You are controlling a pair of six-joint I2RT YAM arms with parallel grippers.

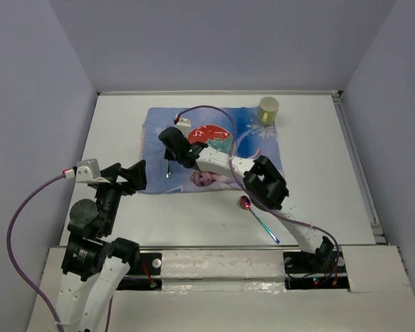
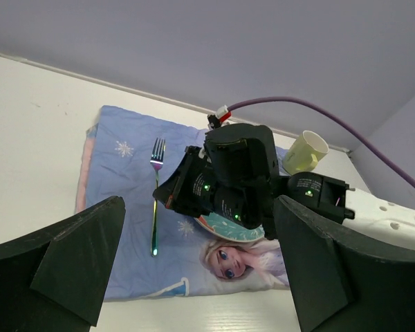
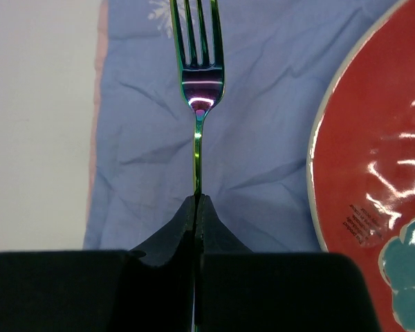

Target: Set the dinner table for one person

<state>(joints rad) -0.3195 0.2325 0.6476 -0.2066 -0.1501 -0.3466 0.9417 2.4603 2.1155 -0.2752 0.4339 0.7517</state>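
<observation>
While I watch from the overhead view, the right arm rises from its base at the near right edge and bends at an elbow above the near right corner of the placemat (image 1: 261, 142). From there its forearm stretches left and away across the cloth. The right hand (image 3: 197, 200) ends up over the left part of the placemat, just beside the red plate (image 1: 211, 135).

On its wrist camera I see the two fingers pressed together, clamped on the thin handle of the fork (image 3: 202, 88), which runs straight into the seam between them. The tines point away from the arms' bases. The fork sits low over the blue cloth, left of the plate, though I cannot tell whether it touches the fabric.

The left arm is folded up tight over its base, elbow high. The left hand (image 1: 133, 178) hovers above bare surface just short of the placemat's near left corner. Its fingers stand wide apart with nothing between them, aimed at the right hand and the fork.

The white desk (image 1: 117, 121) carries everything, with the placemat lying toward its far middle. A pale yellow cup (image 1: 268, 110) stands at the cloth's far right corner. An iridescent spoon (image 1: 261, 223) lies on the bare desk near the right arm's elbow, just off the cloth's near edge.
</observation>
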